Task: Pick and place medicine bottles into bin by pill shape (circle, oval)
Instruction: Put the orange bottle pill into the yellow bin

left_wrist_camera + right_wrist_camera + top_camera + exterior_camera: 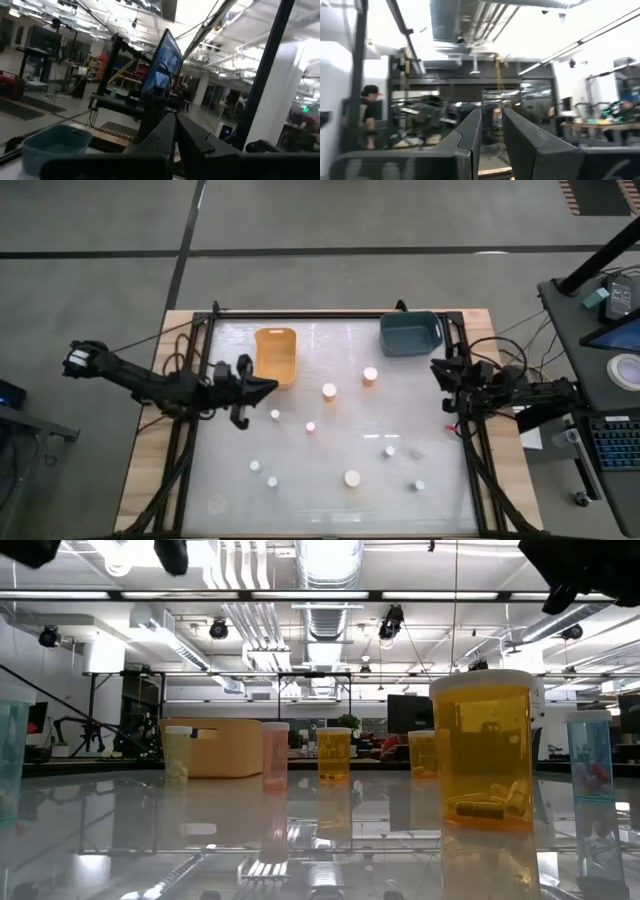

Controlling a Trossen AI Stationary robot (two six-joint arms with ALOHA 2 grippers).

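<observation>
Several small medicine bottles with white caps stand upright on the glossy white table, among them orange ones [329,391] [370,375] [352,478] and small pale ones [275,414] [255,466] [419,486]. In the low view a large orange bottle [487,750] stands nearest. My left gripper [268,387] hovers shut and empty at the table's left, beside the orange bin [276,355]. My right gripper [438,370] hovers at the table's right edge, below the blue bin [410,333], its fingers a narrow gap apart and empty.
The orange bin stands at the far left-centre and also shows in the low view [215,747]. The blue bin stands at the far right and also shows in the left wrist view [55,142]. A black frame [470,450] runs along the table's sides. A person [369,120] stands in the room beyond.
</observation>
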